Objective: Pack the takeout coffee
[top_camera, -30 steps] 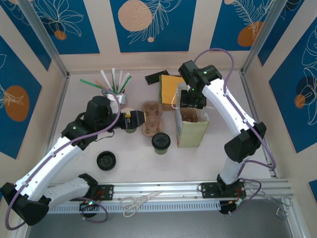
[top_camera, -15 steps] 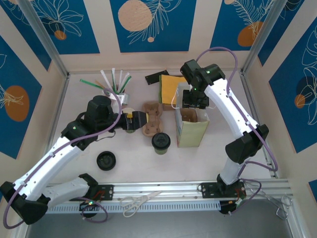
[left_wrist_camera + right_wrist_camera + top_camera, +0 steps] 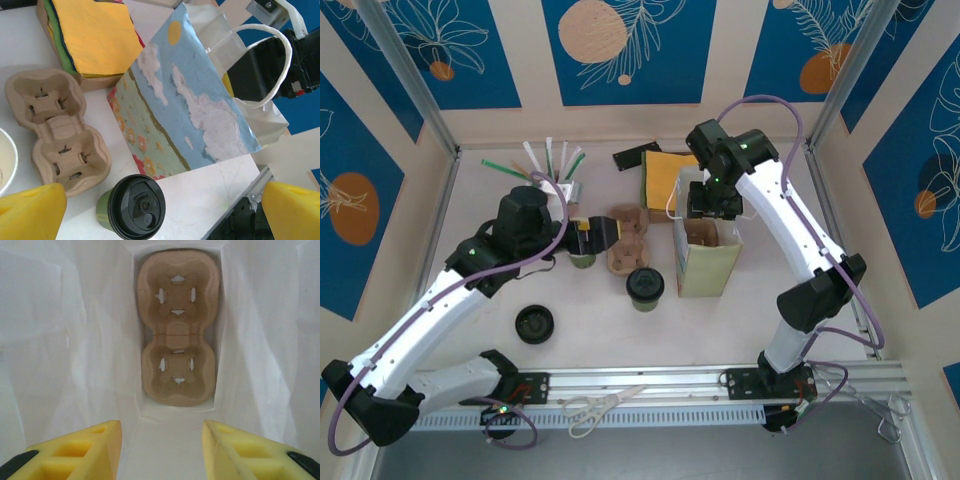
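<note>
The takeout coffee (image 3: pixel 645 287) (image 3: pixel 136 206), a green cup with a black lid, stands upright on the table to the left of the paper bag (image 3: pixel 705 255) (image 3: pixel 185 115). My left gripper (image 3: pixel 590 237) (image 3: pixel 160 220) is open, hovering to the cup's back left and over a lidless green cup (image 3: pixel 582 259); the coffee sits between its yellow fingertips (image 3: pixel 30 212) in the left wrist view, untouched. My right gripper (image 3: pixel 710 205) (image 3: pixel 162 450) is open at the bag's mouth, looking down at a cardboard cup carrier (image 3: pixel 177 325) on the bag's floor.
A second cup carrier (image 3: pixel 628 238) (image 3: pixel 57 130) lies beside the left gripper. A loose black lid (image 3: pixel 534 323) lies at front left. Stacked napkins (image 3: pixel 665 178) (image 3: pixel 92 35) sit behind the bag, straws (image 3: pixel 548 165) at the back left, scissors (image 3: pixel 605 405) on the front rail.
My left arm has shifted slightly back and right, its gripper still open above the lidless cup. The right arm has barely moved over the bag.
</note>
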{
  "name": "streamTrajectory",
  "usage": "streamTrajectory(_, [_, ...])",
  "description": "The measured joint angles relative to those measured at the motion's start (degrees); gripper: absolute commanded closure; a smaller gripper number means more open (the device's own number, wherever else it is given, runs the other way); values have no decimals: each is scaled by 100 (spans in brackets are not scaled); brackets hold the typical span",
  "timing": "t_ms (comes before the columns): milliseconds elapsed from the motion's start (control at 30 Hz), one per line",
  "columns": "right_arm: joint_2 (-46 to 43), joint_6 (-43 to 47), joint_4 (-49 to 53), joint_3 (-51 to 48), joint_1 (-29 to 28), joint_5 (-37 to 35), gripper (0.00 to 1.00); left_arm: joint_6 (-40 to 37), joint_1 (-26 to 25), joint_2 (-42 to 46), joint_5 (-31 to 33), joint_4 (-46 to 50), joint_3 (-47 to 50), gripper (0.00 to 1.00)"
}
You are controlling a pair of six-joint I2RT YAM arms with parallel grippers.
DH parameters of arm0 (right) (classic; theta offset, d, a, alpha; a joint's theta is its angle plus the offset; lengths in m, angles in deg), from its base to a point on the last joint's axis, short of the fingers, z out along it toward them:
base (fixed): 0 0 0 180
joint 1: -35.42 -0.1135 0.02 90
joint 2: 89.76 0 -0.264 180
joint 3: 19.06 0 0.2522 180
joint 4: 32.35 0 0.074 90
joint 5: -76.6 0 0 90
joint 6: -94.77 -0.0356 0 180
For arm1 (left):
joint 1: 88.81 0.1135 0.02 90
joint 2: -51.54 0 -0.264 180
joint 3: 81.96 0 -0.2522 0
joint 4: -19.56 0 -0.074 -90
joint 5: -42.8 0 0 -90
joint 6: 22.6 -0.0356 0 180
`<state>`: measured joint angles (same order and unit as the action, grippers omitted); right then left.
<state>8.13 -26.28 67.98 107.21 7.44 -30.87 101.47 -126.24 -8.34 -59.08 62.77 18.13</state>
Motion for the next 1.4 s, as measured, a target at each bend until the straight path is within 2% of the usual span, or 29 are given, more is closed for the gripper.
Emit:
streamTrajectory(300, [-127, 142, -35, 0, 48, 146, 54, -157, 0, 0, 326, 20, -31, 0])
streamTrajectory(700, [-125, 39, -9, 146, 81, 138, 54, -313, 0, -428, 249, 74, -295, 0])
streamTrajectory(1400, [-131, -9, -15, 195, 85, -11, 54, -291, 0, -444, 118, 142, -415, 0])
